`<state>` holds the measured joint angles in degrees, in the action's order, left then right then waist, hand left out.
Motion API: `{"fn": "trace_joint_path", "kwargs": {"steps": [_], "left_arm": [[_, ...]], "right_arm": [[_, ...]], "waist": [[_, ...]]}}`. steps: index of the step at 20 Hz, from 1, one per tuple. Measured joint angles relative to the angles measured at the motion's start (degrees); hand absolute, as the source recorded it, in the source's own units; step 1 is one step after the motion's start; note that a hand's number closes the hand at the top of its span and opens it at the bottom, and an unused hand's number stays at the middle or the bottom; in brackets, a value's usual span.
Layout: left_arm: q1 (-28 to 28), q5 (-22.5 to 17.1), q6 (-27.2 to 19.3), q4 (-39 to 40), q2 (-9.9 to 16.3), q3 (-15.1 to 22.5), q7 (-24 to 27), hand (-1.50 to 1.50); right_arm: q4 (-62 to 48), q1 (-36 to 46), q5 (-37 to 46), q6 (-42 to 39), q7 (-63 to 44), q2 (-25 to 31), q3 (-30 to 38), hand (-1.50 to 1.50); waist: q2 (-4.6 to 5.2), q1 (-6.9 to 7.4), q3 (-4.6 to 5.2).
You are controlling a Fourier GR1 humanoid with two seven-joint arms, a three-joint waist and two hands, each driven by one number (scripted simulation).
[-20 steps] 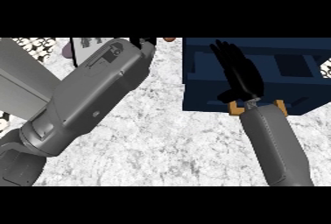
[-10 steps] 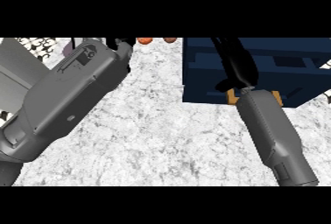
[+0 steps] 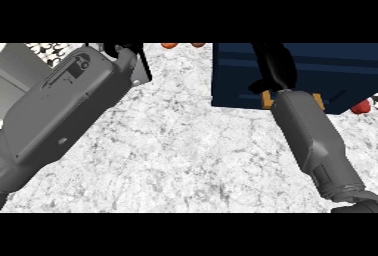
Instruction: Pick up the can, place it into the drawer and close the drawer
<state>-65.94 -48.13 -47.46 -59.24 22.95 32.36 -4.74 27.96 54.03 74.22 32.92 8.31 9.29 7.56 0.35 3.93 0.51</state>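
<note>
Can position cannot be confirmed; right hand [image 3: 275, 67] lies over the dark blue drawer [image 3: 236, 80], fingers unreadable; keep pushing the drawer closed squarely.

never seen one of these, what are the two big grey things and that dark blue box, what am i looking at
This is the view from a humanoid robot's head, looking steeply down at a white marbled kitchen counter. The two grey shapes are its forearms, coming in from the lower edge. The right forearm ends in a black hand stretched over the dark blue box, which is the drawer the robot works with. I cannot tell whether that hand is holding anything. The left forearm fills the left side, and only a dark bit of the left hand shows at the top, too little to read. Small orange-red things peek in at the top edge, and a red one beside the drawer; too little shows to name them. No can is plainly visible.
</note>
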Motion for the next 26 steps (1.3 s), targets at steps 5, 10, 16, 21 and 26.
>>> {"fn": "trace_joint_path", "kwargs": {"steps": [5, 10, 16, 21, 26], "left_arm": [[0.2, 1.1, -0.4, -2.2, 1.2, 0.1, -1.7, -1.5], [1.9, 1.9, 0.1, -4.3, 2.2, -0.3, -1.7, -1.5], [2.5, 2.3, 0.6, -6.7, 3.4, -0.5, -3.1, -1.5], [2.9, 2.6, 0.3, -8.6, 4.0, -0.7, -4.1, -1.5], [3.2, 2.7, 0.4, -9.4, 4.4, -0.7, -4.9, -1.5]], "right_arm": [[-6.2, 3.9, 0.6, 4.3, -0.9, 0.8, 1.7, -1.5], [-11.0, 7.8, 0.8, 4.3, -1.0, 2.8, 2.9, -1.5], [-15.1, 11.1, 1.5, 3.5, -2.5, 3.8, 3.3, -1.5], [-17.6, 12.7, 0.0, 0.5, 0.9, 4.6, 4.8, -1.5], [-18.1, 13.7, -7.0, -3.9, 8.0, 4.3, 11.4, -1.5]], "waist": [[0.75, 0.67, -0.37], [1.43, 1.25, -0.68], [2.03, 1.92, -0.97], [2.25, 2.15, -1.14], [2.31, 1.68, -1.24]]}}
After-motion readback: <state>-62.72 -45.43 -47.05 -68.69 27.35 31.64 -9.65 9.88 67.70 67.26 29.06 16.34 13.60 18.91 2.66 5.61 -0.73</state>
